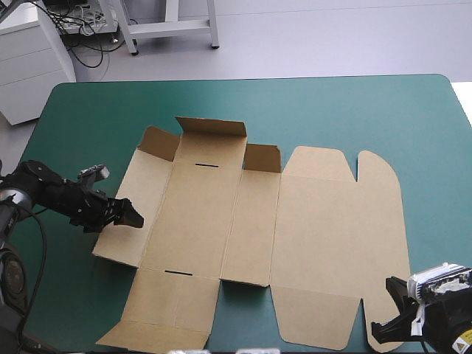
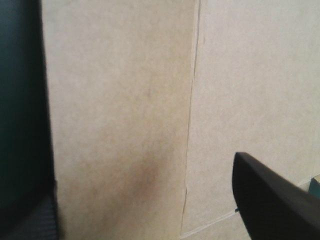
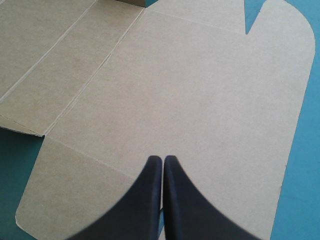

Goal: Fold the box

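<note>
the table (image 1: 243, 80) has rounded far corners under a teal-green cover (image 1: 428, 147). beyond the table's far left corner stands a white cabinet (image 1: 29, 66); beyond its far edge, a white frame (image 1: 169, 29) and dark cables (image 1: 88, 50) on the floor (image 1: 332, 37).

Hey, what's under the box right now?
The box lies on the teal-green cover, which shows around its edges. Whatever sits directly beneath the board is hidden.
</note>
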Controlling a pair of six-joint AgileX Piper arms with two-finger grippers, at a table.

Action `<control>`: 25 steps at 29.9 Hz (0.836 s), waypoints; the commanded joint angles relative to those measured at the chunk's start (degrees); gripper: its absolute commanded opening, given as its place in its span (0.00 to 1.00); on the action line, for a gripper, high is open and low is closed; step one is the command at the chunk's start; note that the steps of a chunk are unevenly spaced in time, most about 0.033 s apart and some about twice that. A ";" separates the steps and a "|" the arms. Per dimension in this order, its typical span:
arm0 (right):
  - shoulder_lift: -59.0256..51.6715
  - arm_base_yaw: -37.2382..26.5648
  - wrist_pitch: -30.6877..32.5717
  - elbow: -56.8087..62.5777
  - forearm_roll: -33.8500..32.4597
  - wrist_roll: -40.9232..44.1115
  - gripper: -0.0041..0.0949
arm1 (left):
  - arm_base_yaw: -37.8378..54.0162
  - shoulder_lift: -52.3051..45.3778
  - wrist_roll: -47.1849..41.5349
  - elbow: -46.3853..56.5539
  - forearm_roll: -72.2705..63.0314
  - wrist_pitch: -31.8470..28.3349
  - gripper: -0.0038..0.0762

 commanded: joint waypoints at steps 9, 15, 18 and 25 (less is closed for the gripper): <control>0.64 -0.30 -3.74 -1.34 1.16 -0.71 0.04 | -3.72 -2.85 -3.62 0.32 -2.24 6.18 0.63; 0.64 -0.30 -3.74 -1.34 1.16 -0.71 0.04 | -3.72 -2.94 -4.04 0.32 -2.24 6.18 0.07; 0.64 -0.30 -3.74 -1.34 1.16 -0.71 0.04 | -3.72 -2.94 -4.04 0.32 -2.24 6.18 0.01; 0.64 -0.30 -3.74 -1.34 1.16 -0.71 0.04 | -3.84 -2.94 -4.04 -2.17 -2.57 6.18 0.01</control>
